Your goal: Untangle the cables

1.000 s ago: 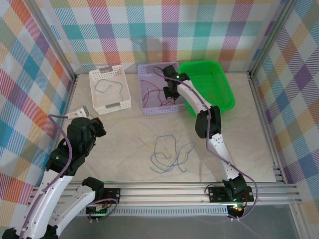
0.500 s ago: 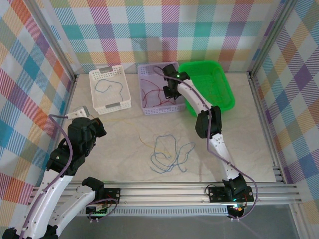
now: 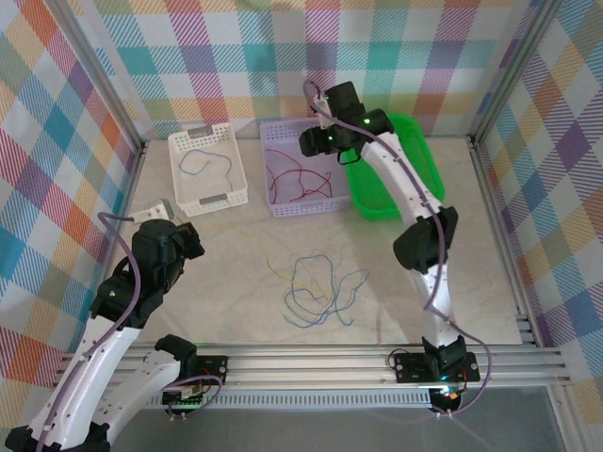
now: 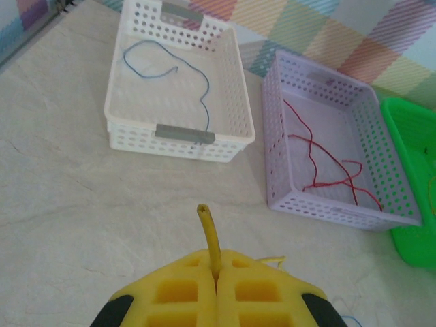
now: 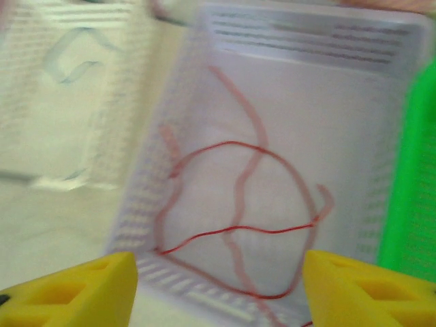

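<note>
Red cables (image 5: 272, 230), hair-thin and kinked, lie in loose crossing loops on the floor of the lilac basket (image 3: 275, 209). A single blue cable (image 4: 204, 109) curls through the white basket (image 3: 179, 193) beside it. More blue cables (image 3: 320, 287) sit in a loose tangle on the open table (image 3: 236, 311), well apart from all the baskets, with a faint yellow strand just to their left.

The left gripper (image 4: 216, 272) has its yellow fingers pressed together, pinching the yellow cable (image 4: 209, 231); a short stub of it stands up from between them. Where that cable runs beyond the fingers is hard to follow, as it nearly vanishes against the pale tabletop.

The right gripper (image 5: 218, 286) hangs over the lilac basket with its jaws spread wide and nothing between them. Its wrist view is blurred, so some red strands smear into pink bands there. The right arm crosses the green basket (image 3: 429, 184) in the overhead view and hides part of it, and I cannot tell what lies inside.
</note>
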Controlling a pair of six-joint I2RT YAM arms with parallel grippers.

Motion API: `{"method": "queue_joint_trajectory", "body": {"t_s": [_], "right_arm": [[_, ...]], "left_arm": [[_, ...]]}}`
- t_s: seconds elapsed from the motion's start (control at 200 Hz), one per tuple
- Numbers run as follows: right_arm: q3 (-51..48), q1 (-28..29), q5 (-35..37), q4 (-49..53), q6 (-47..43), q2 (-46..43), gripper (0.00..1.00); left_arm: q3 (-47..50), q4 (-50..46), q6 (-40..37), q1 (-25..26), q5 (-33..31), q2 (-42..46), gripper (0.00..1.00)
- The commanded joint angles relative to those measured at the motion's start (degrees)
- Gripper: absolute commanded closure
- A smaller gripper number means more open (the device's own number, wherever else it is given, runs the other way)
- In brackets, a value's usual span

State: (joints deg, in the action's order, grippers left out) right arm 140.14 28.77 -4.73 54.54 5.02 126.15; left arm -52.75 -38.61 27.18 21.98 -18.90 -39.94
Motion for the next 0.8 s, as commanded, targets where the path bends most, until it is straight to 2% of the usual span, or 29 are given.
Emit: {"method": "queue_joint_trajectory", "body": {"t_s": [0.0, 0.15, 0.36, 0.56, 0.795], "right_arm": [[-13.58, 3.09, -20.14, -7.39, -4.64, -8.02, 0.3], [-33.45, 7.52, -24.68, -19.53, -6.38, -18.02, 0.26], [-48.41, 9.46, -27.73, -29.34, -2.63, -19.87, 0.25], [-56.07, 13.57, -26.75, -37.65, -1.37, -19.22, 0.26], [-59.05, 15.72, -29.66, -42.64, 0.95, -17.71, 0.28]], "left_arm": [[-2.15, 1.3, 0.3, -0.05, 3.48, -1.22, 1.0], [-3.58, 1.08, 0.73, 0.0, 4.9, -2.22, 1.0], [-3.69, 1.34, 0.9, 0.0, 5.85, -1.39, 1.0], [-2.91, 2.04, 0.95, 0.0, 6.13, -0.75, 1.0], [-2.18, 2.55, 0.82, 0.0, 5.67, -0.22, 1.0]]}}
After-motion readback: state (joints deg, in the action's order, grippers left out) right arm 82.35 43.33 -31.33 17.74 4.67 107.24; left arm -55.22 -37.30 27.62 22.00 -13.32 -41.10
